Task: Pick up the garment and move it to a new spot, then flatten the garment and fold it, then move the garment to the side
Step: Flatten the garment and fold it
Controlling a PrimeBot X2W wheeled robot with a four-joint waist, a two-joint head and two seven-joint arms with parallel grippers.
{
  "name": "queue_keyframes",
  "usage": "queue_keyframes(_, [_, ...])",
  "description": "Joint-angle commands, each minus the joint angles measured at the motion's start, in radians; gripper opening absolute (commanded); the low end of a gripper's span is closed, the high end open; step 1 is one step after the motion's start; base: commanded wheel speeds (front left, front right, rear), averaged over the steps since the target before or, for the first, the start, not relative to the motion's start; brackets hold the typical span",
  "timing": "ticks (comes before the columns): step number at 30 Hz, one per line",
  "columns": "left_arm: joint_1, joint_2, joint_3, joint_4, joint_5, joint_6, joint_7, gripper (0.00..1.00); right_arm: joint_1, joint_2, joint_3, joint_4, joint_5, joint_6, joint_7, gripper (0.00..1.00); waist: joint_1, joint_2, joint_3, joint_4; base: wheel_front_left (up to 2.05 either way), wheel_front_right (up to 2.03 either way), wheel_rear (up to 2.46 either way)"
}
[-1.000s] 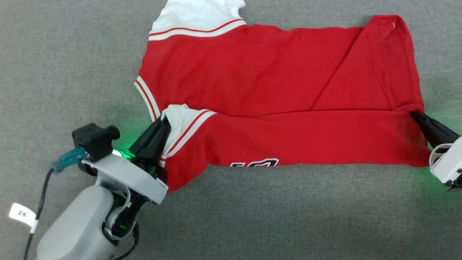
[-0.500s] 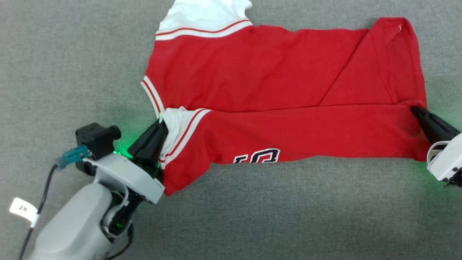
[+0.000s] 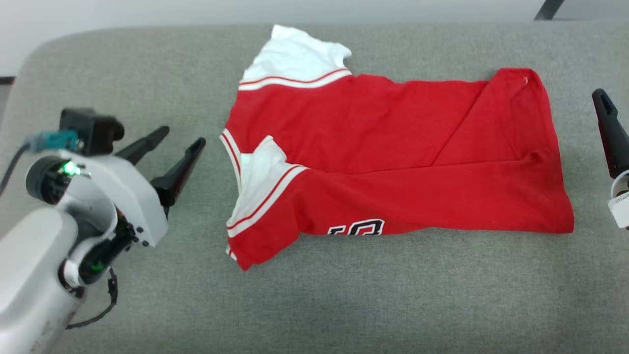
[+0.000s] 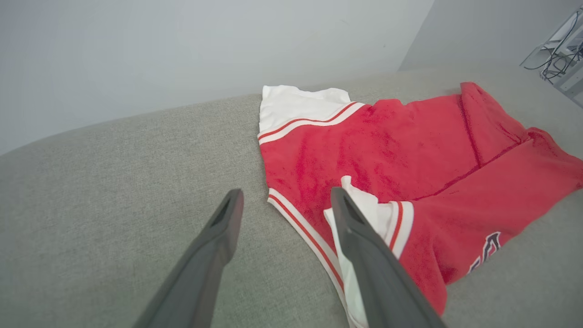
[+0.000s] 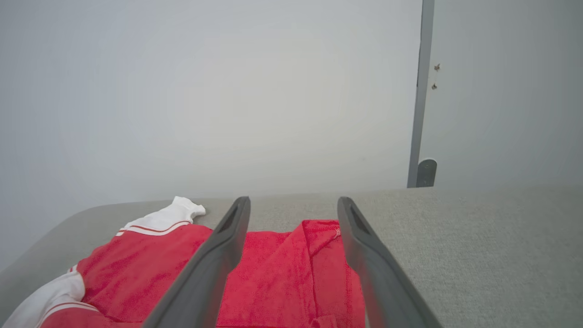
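The garment (image 3: 393, 152), a red jersey with white sleeves and striped bands, lies on the grey padded surface (image 3: 344, 295), its near side folded in only to the middle. Part of the black-and-white lettering (image 3: 356, 228) peeks out at the near edge. My left gripper (image 3: 183, 135) hovers open to the left of the collar, apart from the cloth. The left wrist view has the same gripper (image 4: 287, 192) with empty jaws just short of the folded white sleeve (image 4: 364, 205). In the right wrist view my right gripper (image 5: 294, 200) is open above the garment's hem end (image 5: 282, 273). One of its fingers (image 3: 609, 132) stands off the right edge.
The surface's far edge (image 3: 147, 34) curves round at the left, with a pale wall behind it. A dark post (image 5: 421, 91) stands against the wall beyond the right side. Cables (image 4: 555, 50) hang at the far right. Bare grey padding runs along the near side.
Both grippers have opened, let go of the garment and drawn back from it, left and right. The camera view has also shifted, bringing the far edge and wall in.
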Motion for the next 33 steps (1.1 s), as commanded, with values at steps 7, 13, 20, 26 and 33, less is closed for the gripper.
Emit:
queue_keyframes(7, [-0.068, 0.066, -0.086, -0.120, -0.169, 0.069, 0.493, 1.00, 0.013, 0.024, 0.000, -0.023, -0.011, -0.001, -0.005, 1.00, 0.0000, 0.0000, -0.046, 0.016, 0.00, 0.00, 0.00])
queue_keyframes(13, [-0.106, 0.076, -0.128, -0.149, -0.239, 0.109, 0.700, 1.00, -0.003, 0.031, 0.017, -0.007, 0.003, -0.001, -0.013, 1.00, 0.0000, 0.0000, -0.017, -0.003, 0.00, 0.00, 0.00])
queue_keyframes(20, [-0.102, 0.064, -0.147, -0.104, -0.210, 0.122, 0.698, 1.00, -0.029, 0.037, 0.045, 0.014, 0.019, -0.001, -0.031, 1.00, 0.0000, 0.0000, 0.027, -0.049, 0.00, 0.00, 0.00])
queue_keyframes(26, [-0.074, 0.048, -0.152, -0.040, -0.235, 0.103, 0.687, 1.00, -0.042, 0.028, 0.054, 0.028, 0.030, -0.001, -0.042, 1.00, 0.0000, 0.0000, 0.055, -0.080, 0.00, 0.00, 0.00])
queue_keyframes(33, [-0.046, 0.005, -0.181, 0.033, -0.277, 0.083, 0.725, 1.00, -0.058, 0.019, 0.055, 0.034, 0.037, -0.001, -0.043, 1.00, 0.0000, 0.0000, 0.059, -0.102, 0.00, 0.00, 0.00])
